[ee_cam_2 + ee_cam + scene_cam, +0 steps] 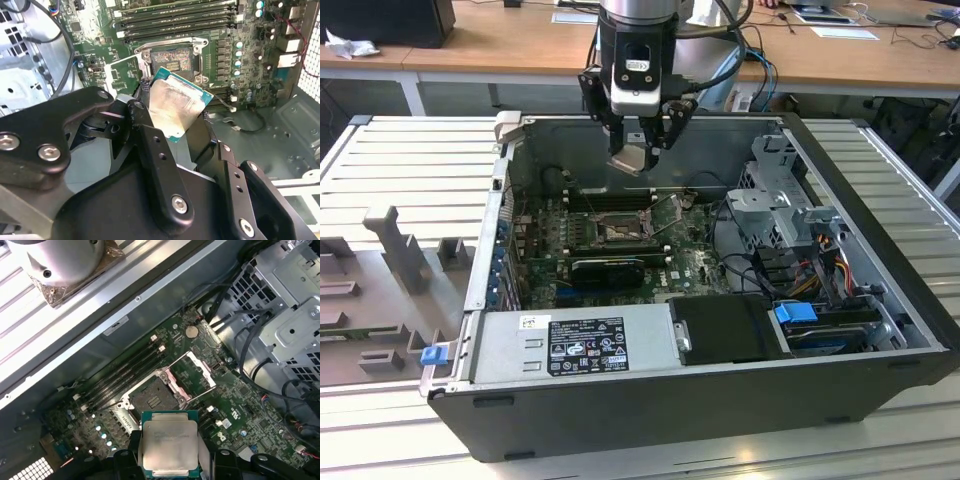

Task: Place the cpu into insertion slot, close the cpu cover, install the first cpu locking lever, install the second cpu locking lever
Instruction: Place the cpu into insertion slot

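My gripper hangs above the open computer case, shut on the cpu, a flat square chip with a pale silvery top. In both wrist views the cpu sits clamped between the black fingers, tilted and held off the board. Below it on the green motherboard lies the insertion slot, its dark centre bare. The cpu cover is swung open beside the slot. The cpu is apart from the slot, some way above it.
Memory slots run along one side of the socket. A long black card lies on the other side. A power supply fills the case front, and a metal drive cage with cables stands at the exterior view's right.
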